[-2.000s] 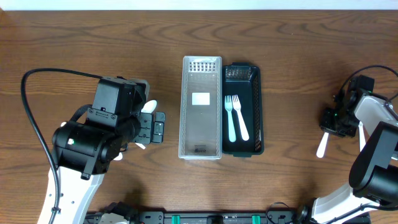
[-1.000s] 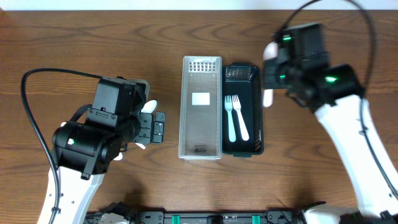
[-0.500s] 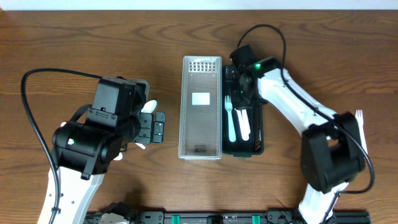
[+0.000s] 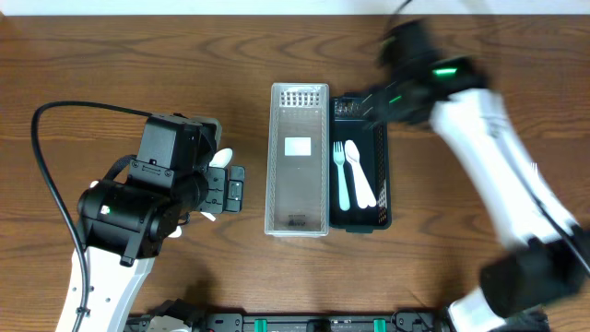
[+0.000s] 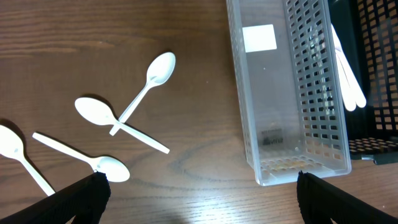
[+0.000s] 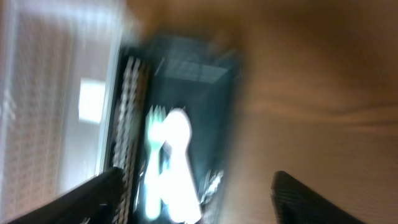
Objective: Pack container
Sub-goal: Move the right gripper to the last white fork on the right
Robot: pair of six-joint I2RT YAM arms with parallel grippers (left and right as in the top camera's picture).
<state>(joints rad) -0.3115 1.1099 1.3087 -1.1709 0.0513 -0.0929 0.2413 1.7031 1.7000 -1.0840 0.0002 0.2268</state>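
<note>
Wood table (image 4: 111,55): fork and spoon in black basket (image 4: 383,175), below empty, apart R claw (image 6: 193,186).

Clear bin (image 4: 298,159) left of, touching, black basket (image 4: 382,175) holding cutlery (image 4: 351,173).

The overhead view looks straight down on the wooden desk (image 4: 184,55) from well above, taking in both arms, the clear basket (image 4: 297,159) and the black basket (image 4: 361,164) side by side at center. The left wrist camera looks steeply down from much nearer, over the desk left of the clear basket (image 5: 286,93), catching loose white spoons (image 5: 146,84) that the left arm hides from overhead. The right wrist view, heavily blurred, faces down onto the black basket (image 6: 186,112). All three views share the two baskets.
</note>
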